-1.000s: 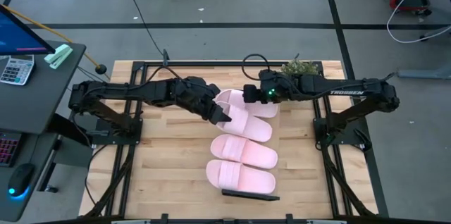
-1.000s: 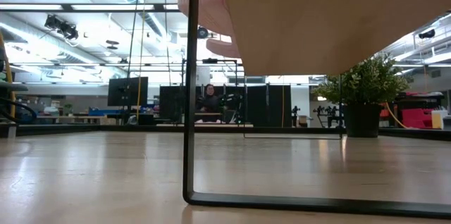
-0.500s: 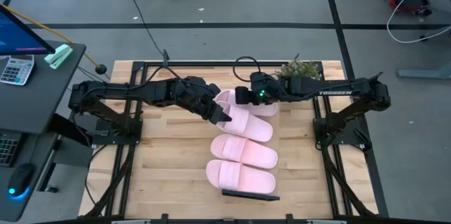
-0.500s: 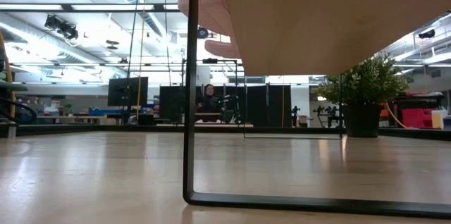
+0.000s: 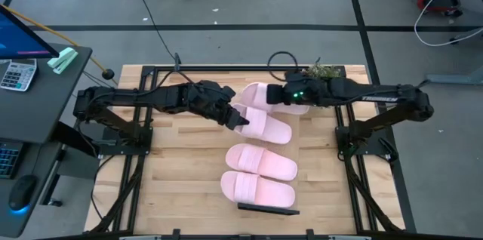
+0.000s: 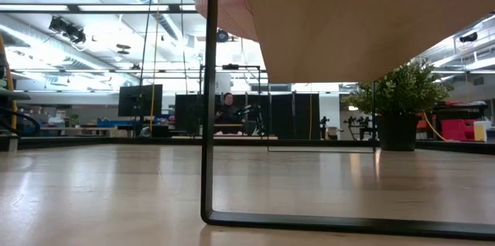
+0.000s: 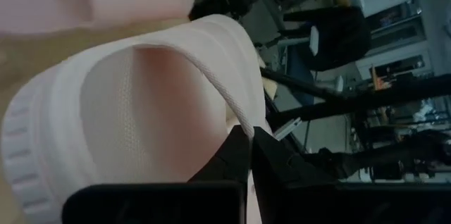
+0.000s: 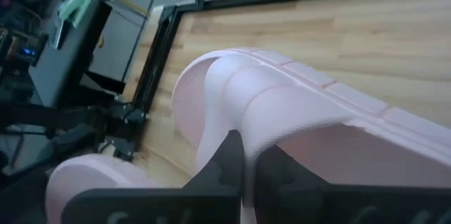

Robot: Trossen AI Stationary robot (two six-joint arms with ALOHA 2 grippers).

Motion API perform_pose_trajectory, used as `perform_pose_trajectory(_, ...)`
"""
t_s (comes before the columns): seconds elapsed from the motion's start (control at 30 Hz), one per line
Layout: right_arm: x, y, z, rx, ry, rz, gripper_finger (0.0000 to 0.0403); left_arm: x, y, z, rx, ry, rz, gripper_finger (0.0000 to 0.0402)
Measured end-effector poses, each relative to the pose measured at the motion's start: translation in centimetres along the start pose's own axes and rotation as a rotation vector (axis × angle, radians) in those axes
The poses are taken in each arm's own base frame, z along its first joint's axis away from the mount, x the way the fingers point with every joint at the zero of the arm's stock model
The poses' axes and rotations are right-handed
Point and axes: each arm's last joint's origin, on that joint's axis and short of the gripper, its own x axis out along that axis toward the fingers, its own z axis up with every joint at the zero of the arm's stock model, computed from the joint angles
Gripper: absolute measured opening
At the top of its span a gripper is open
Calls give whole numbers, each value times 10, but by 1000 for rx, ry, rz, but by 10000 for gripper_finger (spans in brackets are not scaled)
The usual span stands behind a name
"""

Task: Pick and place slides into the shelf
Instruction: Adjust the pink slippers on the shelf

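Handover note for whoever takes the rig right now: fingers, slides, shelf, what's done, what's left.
Left gripper: fingers shut on the rim of one slide at mid-table.
Right gripper: fingers shut on the edge of another slide at the table's far side, beside the first.
The other two slides lie side by side nearer the front; in the high view only a dark frame edge of the shelf shows past them.
Low view: pink foam sits on the shelf's top panel.
Whether the held pair is seated on the shelf is unclear.
Left: settle both, release, check the row.
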Motion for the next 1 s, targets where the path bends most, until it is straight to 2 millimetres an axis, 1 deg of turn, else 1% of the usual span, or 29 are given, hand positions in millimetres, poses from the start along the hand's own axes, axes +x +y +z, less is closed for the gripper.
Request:
perform_pose_trajectory(0.17, -26, -5, 9, 22, -69, 5, 9, 3, 0, 9, -2, -50, -41, 6)
perform_pose_trajectory(0.23, -36, -8, 12, 28, -95, 5, 9, 8, 5, 11, -9, -32, -31, 7)
perform_pose_trajectory(0.37, -55, -14, 17, 35, -127, 11, 9, 25, 13, 10, -51, 7, -33, 6)
perform_pose_trajectory(0.47, -66, -19, 18, 33, -134, 1, 9, 40, 15, 10, -86, 14, -85, 6)
perform_pose_trajectory(0.57, -72, -23, 19, 31, -136, -5, 9, 49, 14, 12, -108, 18, -152, 6)
perform_pose_trajectory(0.67, -75, -24, 20, 30, -135, -8, 9, 54, 14, 12, -133, 23, -182, 6)
perform_pose_trajectory(0.8, -76, -25, 20, 29, -134, -11, 9, 59, 15, 9, -143, 23, -168, 6)
perform_pose_trajectory(1.0, -76, -25, 20, 15, -134, -9, 9, 73, 18, 0, -166, 2, -136, 6)
